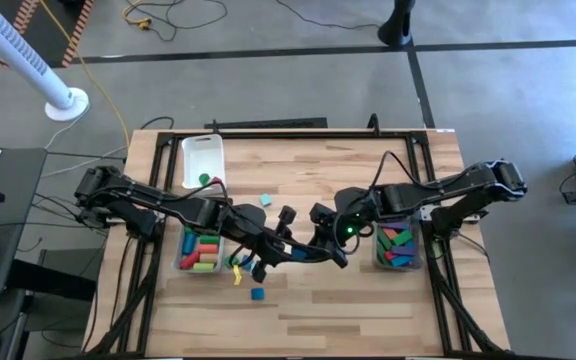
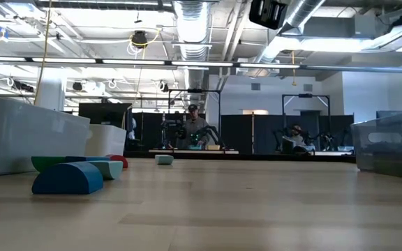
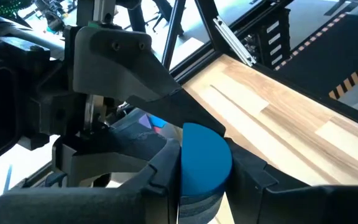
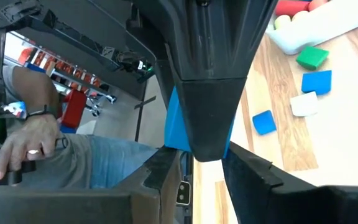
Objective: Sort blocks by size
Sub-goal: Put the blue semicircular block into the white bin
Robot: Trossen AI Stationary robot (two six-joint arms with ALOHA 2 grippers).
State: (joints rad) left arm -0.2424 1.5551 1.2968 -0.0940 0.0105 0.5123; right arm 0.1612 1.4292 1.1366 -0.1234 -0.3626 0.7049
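A blue block (image 3: 205, 163) sits clamped between the left gripper (image 3: 205, 177) fingers above the counter (image 1: 368, 300); the right gripper (image 4: 197, 163) fingers also pinch it.

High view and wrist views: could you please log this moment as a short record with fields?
left gripper: shut on blue block, mid-table
right gripper: grips the same blue block
left bin: holds blocks
right bin: holds blocks
white tray: holds green block
loose on table: teal block, small blue block
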